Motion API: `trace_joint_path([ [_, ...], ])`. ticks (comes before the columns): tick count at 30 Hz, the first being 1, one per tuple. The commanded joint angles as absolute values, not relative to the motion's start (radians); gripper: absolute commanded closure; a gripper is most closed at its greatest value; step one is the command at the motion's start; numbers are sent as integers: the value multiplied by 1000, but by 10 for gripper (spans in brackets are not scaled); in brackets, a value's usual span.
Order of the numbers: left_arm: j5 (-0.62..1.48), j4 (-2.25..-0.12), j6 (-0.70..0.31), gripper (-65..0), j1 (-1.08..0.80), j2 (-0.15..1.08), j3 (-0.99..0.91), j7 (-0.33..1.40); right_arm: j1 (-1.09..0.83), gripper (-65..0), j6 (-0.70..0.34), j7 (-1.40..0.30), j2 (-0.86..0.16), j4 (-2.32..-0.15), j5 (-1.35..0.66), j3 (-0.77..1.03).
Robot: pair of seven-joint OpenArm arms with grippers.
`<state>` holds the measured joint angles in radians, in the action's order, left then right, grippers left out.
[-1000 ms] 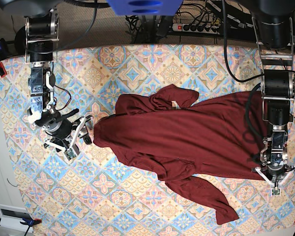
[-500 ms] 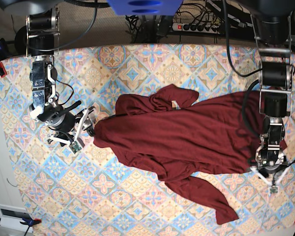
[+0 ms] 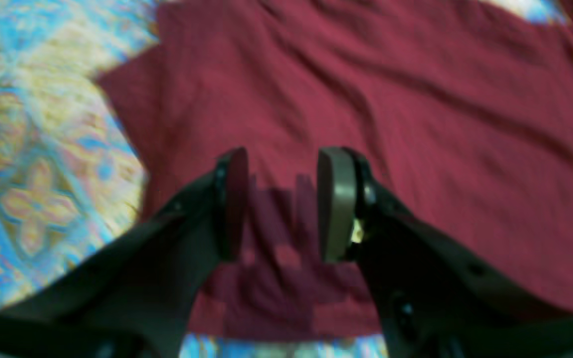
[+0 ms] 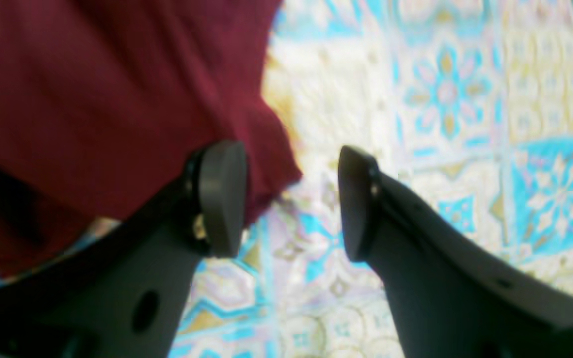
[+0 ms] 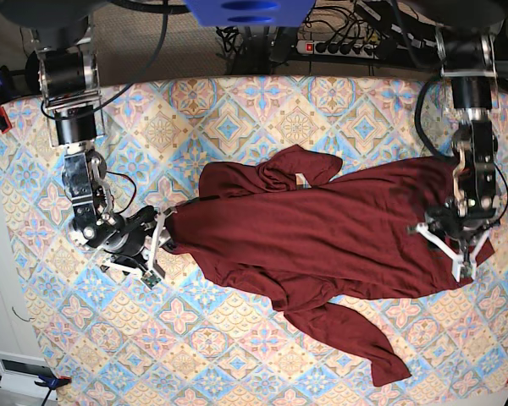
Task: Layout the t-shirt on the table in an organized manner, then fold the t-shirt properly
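Base view, left side of frame: the right pincer (image 5: 159, 243) sat low over the tabletop (image 5: 237, 110), near its left edge, at the leftmost tip of the t-shirt (image 5: 322, 233). In the right wrist view the right pincer (image 4: 286, 199) stood parted, a clear gap between the two pads. One pad (image 4: 222, 196) lay over the shirt's edge; the other was over bare patterned cloth. A corner of the t-shirt (image 4: 92, 99) reached into the gap, but the pads were not closed on it. The tabletop (image 4: 440, 124) showed blue and cream tiles beside the fabric.

Centre: the shirt lay spread lengthwise across the middle of the tabletop, wrinkled, not flat. One sleeve was bunched toward the far edge; the other trailed toward the near right corner.

Right side of frame: the left pincer (image 5: 459, 247) was over the shirt's right end, close to the tabletop's right edge. In the left wrist view the left pincer (image 3: 281, 204) was partly open, pads apart, with the t-shirt (image 3: 416, 99) lying beneath and a dark patch of fabric between the pads. Whether that fabric was pinched I could not tell; the view was blurred. Patterned tabletop (image 3: 33, 149) showed beside the cloth's edge.
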<state>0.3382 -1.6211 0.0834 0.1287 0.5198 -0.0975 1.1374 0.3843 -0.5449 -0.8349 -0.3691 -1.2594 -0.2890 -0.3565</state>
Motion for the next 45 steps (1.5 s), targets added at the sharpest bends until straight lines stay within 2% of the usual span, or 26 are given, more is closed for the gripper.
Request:
trace_joint_path([
  [1,326,-1658,74,-227,125,524,-124,1129,426,-289,-544,-796,-372,-1250,-300,-371],
  [10,346,-1736,50,-227,-15,433,-199,1138,466,-277,-544,-728,-372,-1029,-298,-444],
  [12,361,-1736,50,-227,-21,420,-197,1138,487,-197,-544,-723,-369,-993,-298,-443],
  [14,366,-1736,50,-227,-35,406,-199,1138,506,-39,-544,-719,-369,-957,-298,-435],
  [15,366,-1736,50,-227,-42,403,-199,1138,515,0,-544,-713,-369,-941,-298,-435],
  [17,366,-1736,50,-227,-45,403,-194,1138,530,-7,-544,-699,-375,-926,-298,-420],
  [22,366,-1736,50,-227,-47,386,-193,1138,529,-6,-544,-694,-433,-926,-298,-205],
  [28,366,-1736,50,-227,-47,380,-177,1133,527,-6,-536,-694,-536,-911,-289,-65],
  [40,364,-1732,50,-232,-36,378,39,1130,530,-7,-536,-644,-541,-846,259,177],
  [45,360,-1716,50,-233,-33,380,50,1130,530,-23,-536,-638,-495,-848,286,249],
])
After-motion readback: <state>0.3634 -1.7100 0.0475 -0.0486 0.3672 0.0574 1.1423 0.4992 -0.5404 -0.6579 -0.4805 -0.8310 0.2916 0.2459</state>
